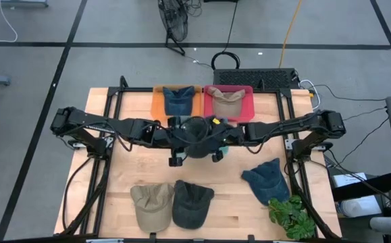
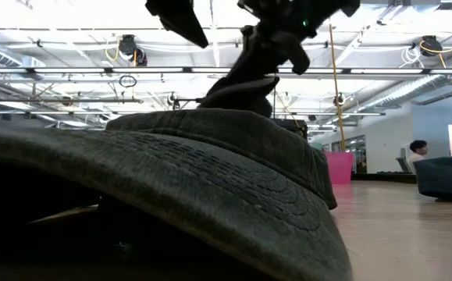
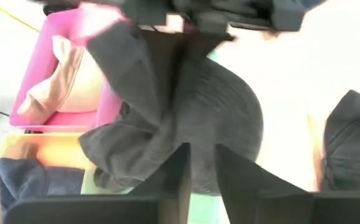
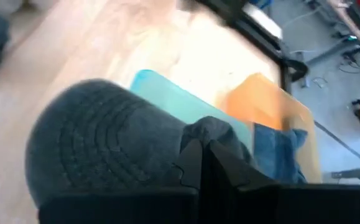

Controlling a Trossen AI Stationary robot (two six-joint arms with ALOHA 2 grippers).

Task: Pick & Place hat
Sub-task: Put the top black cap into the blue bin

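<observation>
A dark grey hat (image 1: pixel 196 137) hangs at the table's middle above a teal tray (image 4: pixel 167 93). My right gripper (image 4: pixel 199 155) comes from the right and is shut on it. My left gripper (image 3: pixel 201 168) comes from the left, close beside the hat (image 3: pixel 217 106). It is open by a narrow gap and stands apart from the cloth in the low view (image 2: pixel 180 22). The hat's round stitched brim (image 4: pixel 99 143) points toward the table's near side. My right gripper pinches a bunched fold of the hat's crown cloth (image 4: pixel 214 134) between its two fingers, coming from the right. The hat hangs below the fingers (image 2: pixel 241 84), slack, brim tilted down. Whether its lower part rests on the teal tray, I cannot tell.
At the far edge, an orange tray (image 1: pixel 159 101) holds a blue hat (image 1: pixel 179 100) and a red tray (image 1: pixel 246 101) holds a tan hat (image 1: pixel 223 96). A tan hat (image 1: pixel 150 204), a dark hat (image 1: pixel 192 202), a blue hat (image 1: pixel 266 181) and a plant (image 1: pixel 291 217) lie near the front edge.
</observation>
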